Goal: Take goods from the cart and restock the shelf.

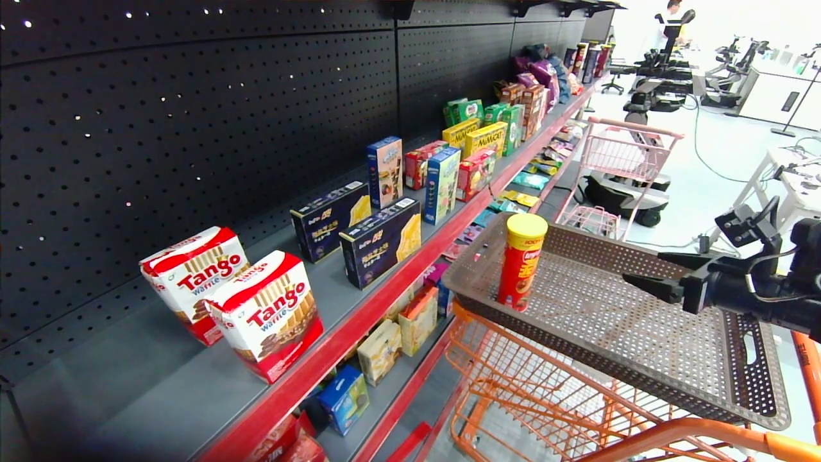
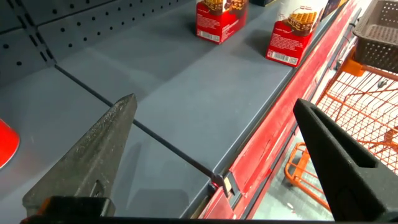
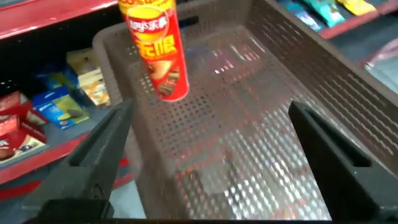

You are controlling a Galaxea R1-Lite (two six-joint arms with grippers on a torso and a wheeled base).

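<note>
The grey metal shelf with a red front edge carries two red-and-white wafer boxes side by side, with dark blue cartons upright farther along. A brown perforated tray rests on the orange wire cart, and a red cylindrical can with a yellow lid stands upright near the tray's left corner.

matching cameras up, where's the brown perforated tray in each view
head view: brown tray on top of the orange cart, red can standing near its shelf-side edge.
left wrist view: one tray corner past the left gripper, above the cart's wire.
right wrist view: tray below the right gripper, can on it.
shared landmark: the shelf's red front edge.
</note>
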